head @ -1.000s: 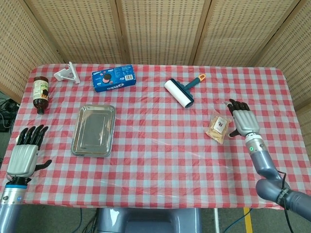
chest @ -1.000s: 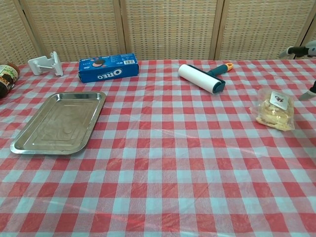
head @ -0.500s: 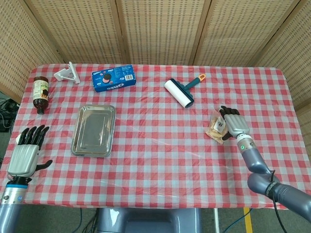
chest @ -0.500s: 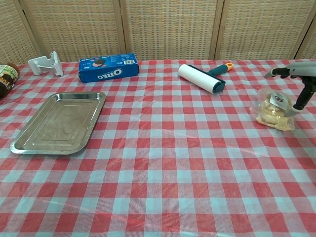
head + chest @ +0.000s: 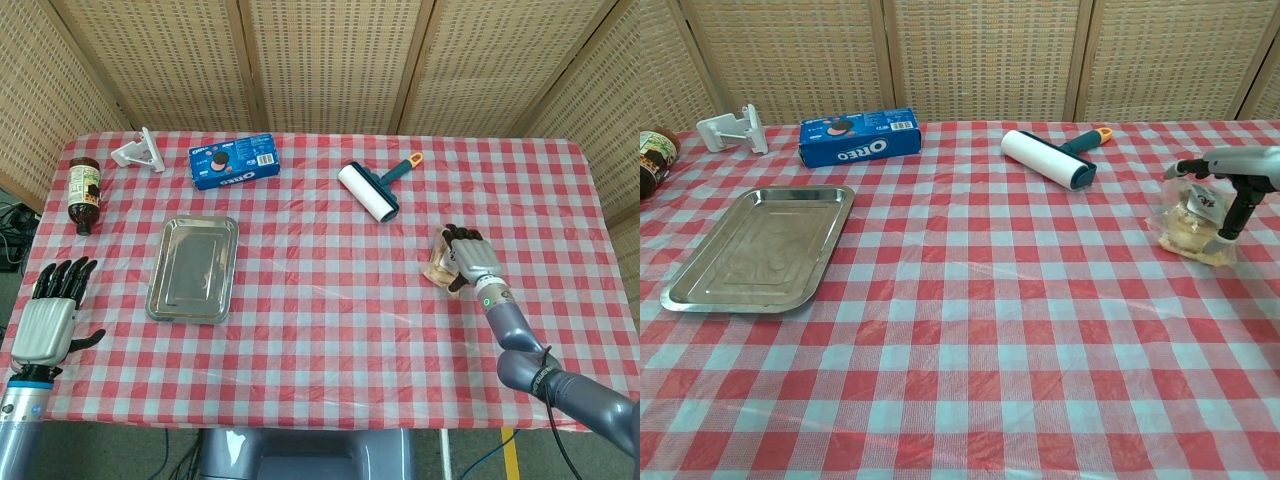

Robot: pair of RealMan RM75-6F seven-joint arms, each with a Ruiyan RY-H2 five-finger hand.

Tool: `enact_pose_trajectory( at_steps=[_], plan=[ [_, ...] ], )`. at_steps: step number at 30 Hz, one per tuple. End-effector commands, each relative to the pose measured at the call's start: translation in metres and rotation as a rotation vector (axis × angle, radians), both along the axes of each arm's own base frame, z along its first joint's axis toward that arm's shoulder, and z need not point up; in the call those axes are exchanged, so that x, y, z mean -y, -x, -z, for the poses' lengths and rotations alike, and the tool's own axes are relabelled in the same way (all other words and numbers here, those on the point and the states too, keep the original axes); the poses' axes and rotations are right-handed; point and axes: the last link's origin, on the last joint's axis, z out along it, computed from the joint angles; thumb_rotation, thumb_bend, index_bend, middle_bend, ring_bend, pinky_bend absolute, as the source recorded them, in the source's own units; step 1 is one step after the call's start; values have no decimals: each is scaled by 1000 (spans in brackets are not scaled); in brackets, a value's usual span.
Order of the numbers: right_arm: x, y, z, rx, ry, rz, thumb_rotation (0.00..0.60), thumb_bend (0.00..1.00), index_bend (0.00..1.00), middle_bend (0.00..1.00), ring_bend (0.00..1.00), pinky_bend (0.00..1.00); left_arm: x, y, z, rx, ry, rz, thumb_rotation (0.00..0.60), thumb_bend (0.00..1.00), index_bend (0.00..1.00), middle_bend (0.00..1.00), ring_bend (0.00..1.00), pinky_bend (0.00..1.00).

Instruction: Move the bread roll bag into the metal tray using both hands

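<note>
The bread roll bag (image 5: 439,266) (image 5: 1186,231), clear plastic with pale rolls and a white label, lies on the checked cloth at the right. My right hand (image 5: 469,257) (image 5: 1231,176) lies over its right side; the fingers reach across the top and the thumb comes down against the bag. The bag stays flat on the table. The empty metal tray (image 5: 193,267) (image 5: 760,247) sits far to the left. My left hand (image 5: 48,321) hovers open with its fingers spread at the table's front left edge, outside the chest view.
A blue Oreo box (image 5: 233,161) (image 5: 858,137) and a white plastic piece (image 5: 138,152) lie at the back left. A brown bottle (image 5: 84,192) lies by the left edge. A lint roller (image 5: 368,191) (image 5: 1048,158) lies behind the bag.
My right hand has come down onto the bag, with its fingers now over the top. The bag, the tray and my left hand have stayed put.
</note>
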Motion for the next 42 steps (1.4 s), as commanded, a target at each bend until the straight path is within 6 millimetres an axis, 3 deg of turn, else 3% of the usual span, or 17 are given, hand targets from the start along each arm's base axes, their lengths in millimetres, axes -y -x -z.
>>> enact_pose_trajectory(
  at_steps=[1, 5, 6, 8, 10, 13, 15, 20, 26, 35, 42],
  plan=[
    [-1, 2, 4, 1, -9, 11, 600, 60, 26, 0, 0, 0, 1, -1, -1, -1, 0, 4, 600, 0, 0, 0, 0, 0],
    [-2, 5, 6, 0, -9, 14, 600, 60, 91, 0, 0, 8, 1, -1, -1, 1, 0, 2, 600, 0, 0, 0, 0, 0],
    [-2, 5, 7, 1, -8, 15, 600, 61, 131, 10, 3, 48, 1, -1, -1, 2, 1, 1, 600, 0, 0, 0, 0, 0],
    [-3, 5, 9, 11, -3, 14, 600, 68, 233, 89, 67, 177, 2, -2, -1, 8, 3, 2, 600, 0, 0, 0, 0, 0],
    [-3, 3, 9, 20, 19, 1, 600, 86, 376, 259, 233, 323, 2, -2, -1, 12, 6, 5, 600, 0, 0, 0, 0, 0],
    [-5, 1, 10, 31, 51, -28, 600, 122, 501, 393, 369, 445, 2, -2, -2, 14, 6, 6, 600, 0, 0, 0, 0, 0],
    [-6, 1, 10, 34, 58, -39, 600, 134, 534, 415, 394, 480, 2, -2, -2, 18, 3, 5, 600, 0, 0, 0, 0, 0],
    [-8, -5, 9, 50, 70, -66, 600, 137, 549, 430, 414, 497, 2, -2, -3, 21, 2, 6, 600, 0, 0, 0, 0, 0],
    [-12, -26, -4, 72, 96, -141, 600, 138, 549, 432, 421, 504, 2, -3, -4, 25, 1, 11, 600, 0, 0, 0, 0, 0],
    [-22, -88, -26, 82, 114, -300, 600, 138, 548, 432, 421, 504, 2, -3, -5, 26, 1, 12, 600, 0, 0, 0, 0, 0],
    [-11, -148, -25, 88, 104, -380, 600, 138, 548, 432, 421, 503, 0, -3, -1, 18, 12, 17, 600, 0, 0, 0, 0, 0]
  ],
)
